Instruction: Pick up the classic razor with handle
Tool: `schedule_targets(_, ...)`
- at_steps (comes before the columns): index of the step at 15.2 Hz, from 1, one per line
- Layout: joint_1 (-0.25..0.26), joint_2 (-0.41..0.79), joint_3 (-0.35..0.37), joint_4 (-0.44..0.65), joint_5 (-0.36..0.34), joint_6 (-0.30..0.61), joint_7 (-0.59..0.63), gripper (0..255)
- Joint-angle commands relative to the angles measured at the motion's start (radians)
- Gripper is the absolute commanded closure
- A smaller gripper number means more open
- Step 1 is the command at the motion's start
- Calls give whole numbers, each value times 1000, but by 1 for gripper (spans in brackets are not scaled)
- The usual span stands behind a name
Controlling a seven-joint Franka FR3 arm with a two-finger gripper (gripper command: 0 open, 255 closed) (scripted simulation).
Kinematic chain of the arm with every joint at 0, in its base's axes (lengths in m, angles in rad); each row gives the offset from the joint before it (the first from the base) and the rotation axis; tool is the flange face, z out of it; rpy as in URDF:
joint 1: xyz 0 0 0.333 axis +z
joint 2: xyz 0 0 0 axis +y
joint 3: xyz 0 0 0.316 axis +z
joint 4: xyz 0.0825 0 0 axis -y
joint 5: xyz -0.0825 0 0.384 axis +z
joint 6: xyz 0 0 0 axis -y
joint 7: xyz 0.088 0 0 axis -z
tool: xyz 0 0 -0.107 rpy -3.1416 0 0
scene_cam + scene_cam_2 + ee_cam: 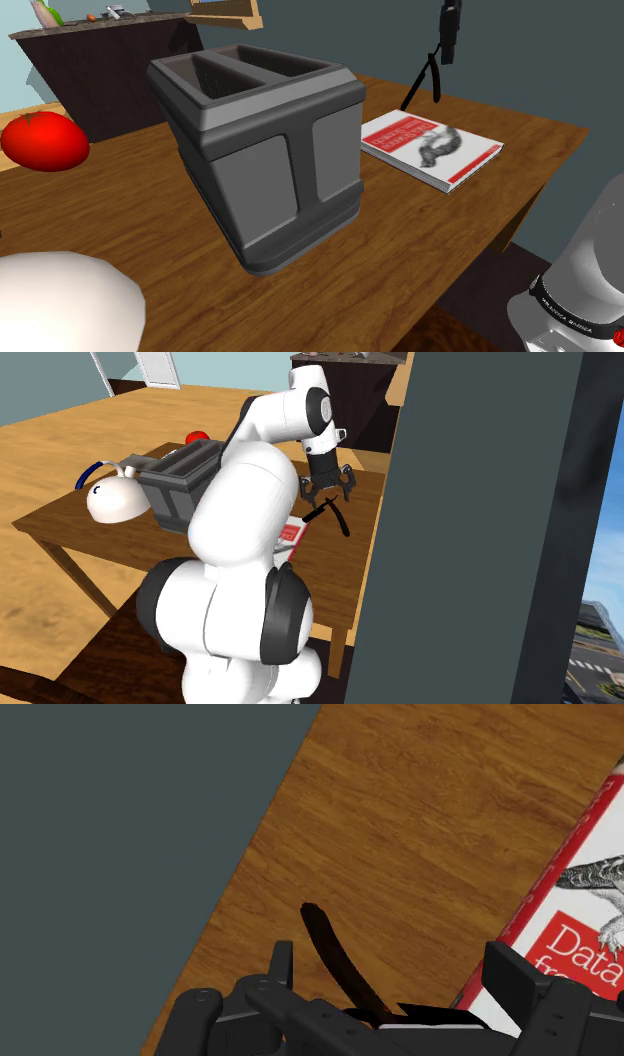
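Observation:
The razor (421,79) is a thin black piece with a long handle, resting on the wooden table (130,220) near its far edge. My gripper (450,42) is open above it, with the handle resting on the table. In the second exterior view the gripper (327,492) hovers above the table with the razor (343,520) under it. In the wrist view the dark handle (335,954) runs out from between my fingers (283,966) over the wood, and the gripper (397,969) is just beside a red and white book (590,914).
A big grey toaster (260,150) stands mid-table. The red and white book (430,148) lies near the shoulder view's right table edge. A red tomato (42,140) sits at the left, and a white rounded vessel (60,305) is at the lower left. A dark grey wall (120,834) borders the table.

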Motion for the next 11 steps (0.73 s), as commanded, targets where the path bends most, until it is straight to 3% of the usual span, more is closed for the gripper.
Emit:
schedule_targets(1,10,62,3,91,-23,-14,-53,0)
schedule_targets(11,11,29,-1,-39,-26,83,-34,0)
